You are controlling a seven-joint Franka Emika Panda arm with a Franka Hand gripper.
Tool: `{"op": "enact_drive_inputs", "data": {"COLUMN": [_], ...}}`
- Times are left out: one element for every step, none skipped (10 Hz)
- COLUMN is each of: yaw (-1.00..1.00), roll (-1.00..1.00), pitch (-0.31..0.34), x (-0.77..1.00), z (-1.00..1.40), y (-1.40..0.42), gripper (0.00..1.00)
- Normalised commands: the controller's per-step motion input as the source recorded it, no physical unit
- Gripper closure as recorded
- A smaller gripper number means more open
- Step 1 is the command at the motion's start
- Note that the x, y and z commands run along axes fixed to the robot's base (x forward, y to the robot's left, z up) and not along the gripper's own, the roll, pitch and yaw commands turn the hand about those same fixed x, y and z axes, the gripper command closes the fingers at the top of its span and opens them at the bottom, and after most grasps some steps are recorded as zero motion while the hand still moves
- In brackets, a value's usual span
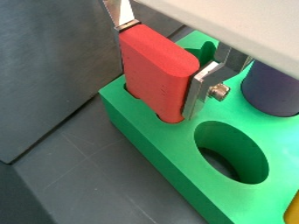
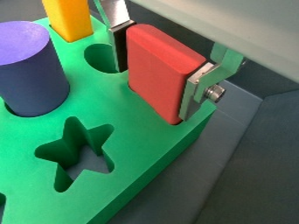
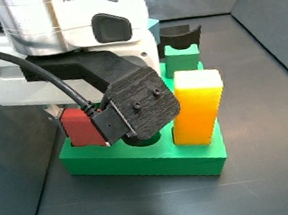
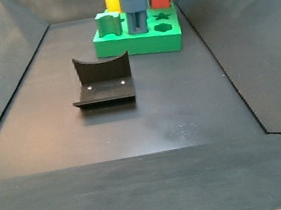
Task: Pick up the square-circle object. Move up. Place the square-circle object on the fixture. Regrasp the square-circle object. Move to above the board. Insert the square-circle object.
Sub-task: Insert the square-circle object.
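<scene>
The small red square-faced block [image 1: 156, 68] is gripped between the two silver finger plates of the pincer [image 2: 158, 68], which is seen clenched on the block's opposite narrow sides in both wrist views. The block is held upright, its long axis pointing down into a cut-out at the corner of the bright green holed board [image 2: 140, 166]; its lower end is judged to be already at or just inside the hole's mouth, though the depth cannot be told. The insertion is judged to be under way, turning on this vertical alignment. A purple cylinder [image 2: 33, 66] and a yellow block [image 3: 198, 102] stand in the board nearby. The dark notched fixture [image 4: 101, 80] is left well apart on the floor.
</scene>
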Motion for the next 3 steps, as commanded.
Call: {"op": "enact_drive_inputs", "data": {"yaw": [-0.15,0.00,0.00], "roll": [-0.08,-0.09,0.00], "pitch": [-0.216,-0.091,0.000], "x": [0.00,-0.02,0.00], "z": [-0.45,0.00,0.00], "y": [0.00,0.09,0.00], "gripper": [1.00,1.00,1.00]}}
